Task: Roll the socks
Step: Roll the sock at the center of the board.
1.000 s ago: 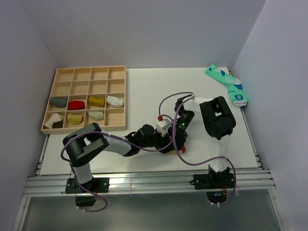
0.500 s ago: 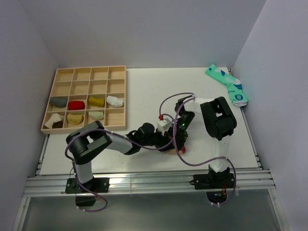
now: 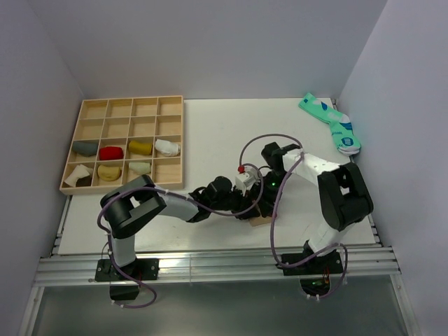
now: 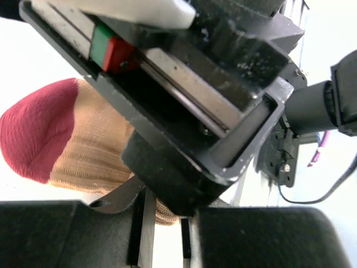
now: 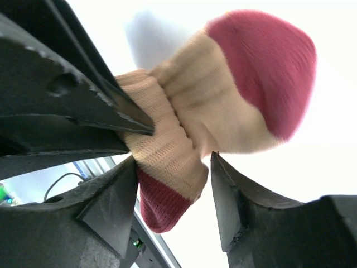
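The tan sock [image 5: 223, 111] is ribbed knit with two maroon ends. It is bunched into a fold on the bench [image 3: 210, 126], near the front edge, where both arms meet.

The left pincer [image 4: 163, 218] is narrow and clamps the sock's tan middle. The right pincer [image 5: 174, 167] stands wide, with one finger on each side of the bundle.

Open bench surface extends behind and to the right. Walls enclose three sides.

Count:
- one tan sock
- two teal socks [image 3: 330, 123], overlapped at the far right corner
- one wooden tray [image 3: 123, 99] at the left edge
- seven rolled bundles [image 3: 111, 152] in the tray
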### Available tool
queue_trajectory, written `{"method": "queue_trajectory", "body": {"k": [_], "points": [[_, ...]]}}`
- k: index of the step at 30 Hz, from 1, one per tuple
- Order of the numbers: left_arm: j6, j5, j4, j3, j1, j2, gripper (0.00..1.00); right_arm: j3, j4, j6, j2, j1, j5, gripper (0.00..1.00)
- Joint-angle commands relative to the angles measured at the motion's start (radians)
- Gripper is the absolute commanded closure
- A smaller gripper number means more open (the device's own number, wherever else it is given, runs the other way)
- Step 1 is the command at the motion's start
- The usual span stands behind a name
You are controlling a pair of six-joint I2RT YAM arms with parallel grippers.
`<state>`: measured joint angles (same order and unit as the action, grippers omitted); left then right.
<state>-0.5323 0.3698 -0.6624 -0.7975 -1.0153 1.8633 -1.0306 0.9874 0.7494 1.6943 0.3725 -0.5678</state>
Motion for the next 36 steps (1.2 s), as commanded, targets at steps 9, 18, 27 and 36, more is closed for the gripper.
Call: {"method": "queue_trajectory", "body": {"k": [9,18,27,36], "points": [[-0.110,0.034,0.202,-0.026,0.003,0.050,1.00,0.075,-0.125,-0.021,-0.289,-0.067,0.002,0.30],[-0.166,0.066,0.113,0.024,0.001,0.086,1.00,0.067,-0.098,-0.033,-0.248,-0.081,0.006,0.27],[-0.244,0.081,0.040,0.072,-0.006,0.140,1.00,0.052,-0.055,-0.034,-0.182,-0.081,-0.017,0.28],[-0.299,0.047,0.011,0.112,-0.008,0.178,1.00,-0.017,-0.018,-0.091,-0.059,-0.087,-0.080,0.24]]}}
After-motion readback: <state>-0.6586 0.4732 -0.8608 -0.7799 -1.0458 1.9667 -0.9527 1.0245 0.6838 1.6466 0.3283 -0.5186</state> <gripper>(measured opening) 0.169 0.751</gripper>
